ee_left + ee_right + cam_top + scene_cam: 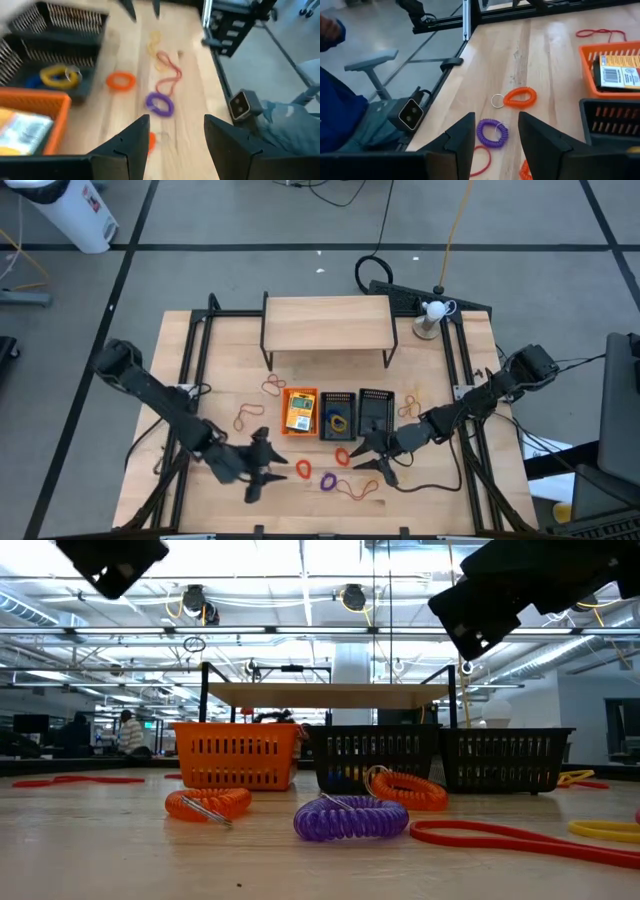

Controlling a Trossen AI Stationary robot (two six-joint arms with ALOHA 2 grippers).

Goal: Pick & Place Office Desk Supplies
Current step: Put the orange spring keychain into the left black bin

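Table: we see pale wood planks (230, 360) framed by dark rails, with grey floor all round and a wooden shelf riser (327, 322) at the far edge.
Left gripper (262, 472): we find it well above the near-left part of the table, fingers spread and empty.
Its nearest things: an orange coil loop (304, 469) lies down below its tips; a purple coil loop (328, 480) lies near, further right.
Trays: an orange tray (300, 411) holding a yellow-and-green crayon box (298, 416), then a black mesh tray (338, 415) with a blue-and-yellow loop inside, then a second black mesh tray (375, 412), side by side mid-table.
Right gripper (374, 456): we see it just in front of the black trays, fingers spread, nothing between them; a second orange coil (342, 456) lies just left of them.
Open room: bare wood on the near-left corner; a thin red band (357, 489) sprawls at the near edge.
Textures: coils are springy plastic spirals; trays are slotted.
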